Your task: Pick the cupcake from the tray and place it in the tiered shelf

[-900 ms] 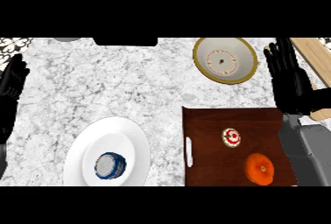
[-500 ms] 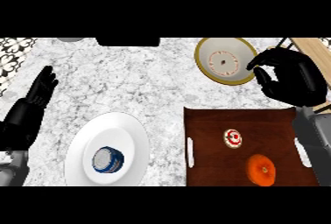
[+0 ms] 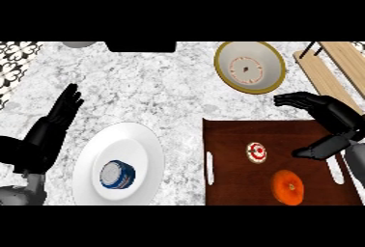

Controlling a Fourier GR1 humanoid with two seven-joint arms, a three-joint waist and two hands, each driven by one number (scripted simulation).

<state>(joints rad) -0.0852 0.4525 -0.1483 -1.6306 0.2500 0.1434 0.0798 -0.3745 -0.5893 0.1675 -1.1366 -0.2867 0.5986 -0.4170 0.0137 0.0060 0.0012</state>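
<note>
Right hand is hovering open just right of the cupcake; closing off-centre risks knocking it toward the orange

Table: white marble, grey veining. Tray: dark reddish-brown, pale handle slots. Cupcake: white top, red ring markings. Orange fruit: bright orange, darker centre. Plate: plain white. Small cup on plate: blue wall, grey inside. Bowl: olive-gold rim, white inside, faint reddish dotted ring, dark speck at centre. Tiered shelf: light wood boards, black frame. Left hand, right hand: black. Far left edge strip: black-and-white ornamental pattern.
</note>
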